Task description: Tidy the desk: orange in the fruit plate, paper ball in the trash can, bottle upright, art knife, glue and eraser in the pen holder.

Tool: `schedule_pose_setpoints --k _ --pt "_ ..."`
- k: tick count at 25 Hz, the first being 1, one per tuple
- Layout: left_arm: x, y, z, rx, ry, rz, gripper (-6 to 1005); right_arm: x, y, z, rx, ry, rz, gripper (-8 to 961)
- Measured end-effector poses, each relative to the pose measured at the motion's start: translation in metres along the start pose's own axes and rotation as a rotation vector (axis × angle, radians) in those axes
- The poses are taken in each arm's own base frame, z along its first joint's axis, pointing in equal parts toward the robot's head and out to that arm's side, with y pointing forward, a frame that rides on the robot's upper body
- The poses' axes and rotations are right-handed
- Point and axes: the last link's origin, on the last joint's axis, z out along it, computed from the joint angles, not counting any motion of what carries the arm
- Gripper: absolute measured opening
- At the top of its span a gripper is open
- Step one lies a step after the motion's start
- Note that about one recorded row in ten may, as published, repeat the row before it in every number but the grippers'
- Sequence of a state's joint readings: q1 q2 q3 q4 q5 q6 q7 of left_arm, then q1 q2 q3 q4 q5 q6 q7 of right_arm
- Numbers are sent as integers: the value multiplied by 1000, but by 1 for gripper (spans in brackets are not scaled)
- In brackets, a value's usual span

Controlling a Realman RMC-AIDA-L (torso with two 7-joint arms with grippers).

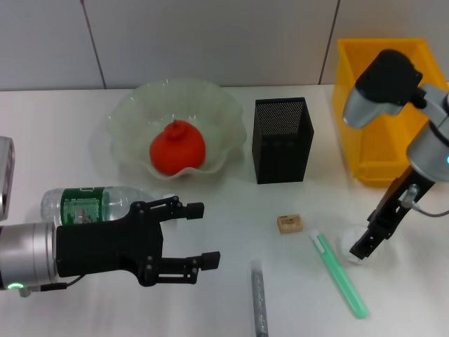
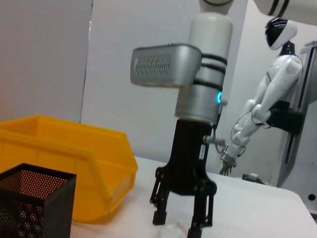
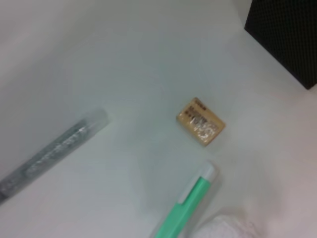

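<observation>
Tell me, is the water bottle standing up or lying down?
Lying down. In the head view the bottle rests on its side on the table, partly hidden behind the open left gripper.

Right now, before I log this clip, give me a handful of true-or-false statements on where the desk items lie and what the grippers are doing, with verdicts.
1. The orange lies in the fruit plate. True.
2. The bottle stands upright. False: it lies on its side.
3. The eraser is inside the pen holder. False: it lies on the desk in front of it.
4. The right gripper is down over the paper ball, jaws open. True.
5. The left gripper holds the bottle. False: it is open beside it.
</observation>
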State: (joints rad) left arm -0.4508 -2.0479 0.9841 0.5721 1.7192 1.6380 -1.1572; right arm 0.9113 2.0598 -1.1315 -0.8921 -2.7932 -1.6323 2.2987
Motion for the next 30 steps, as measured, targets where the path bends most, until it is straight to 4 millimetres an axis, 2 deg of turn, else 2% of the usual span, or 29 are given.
schedule_pose_setpoints --k 11,16,19,21,24,27,30 --pt "4 -3 -1 8 14 0 853 -1 1 11 21 -4 -42 767" --pt "5 -4 -1 8 14 2 852 0 3 17 1 11 -45 691" --pt "6 -5 -1 8 13 4 852 -3 3 11 6 -3 -47 645" --pt "6 -5 -1 8 13 4 851 -4 3 -1 7 -27 -40 614" --pt "7 -6 -1 7 11 8 851 -5 -1 -41 23 -121 -2 563" --pt "8 -6 0 6 11 10 851 2 -12 -83 78 -223 60 510" --pt "9 -6 1 2 13 13 850 16 -29 -107 153 -283 141 504"
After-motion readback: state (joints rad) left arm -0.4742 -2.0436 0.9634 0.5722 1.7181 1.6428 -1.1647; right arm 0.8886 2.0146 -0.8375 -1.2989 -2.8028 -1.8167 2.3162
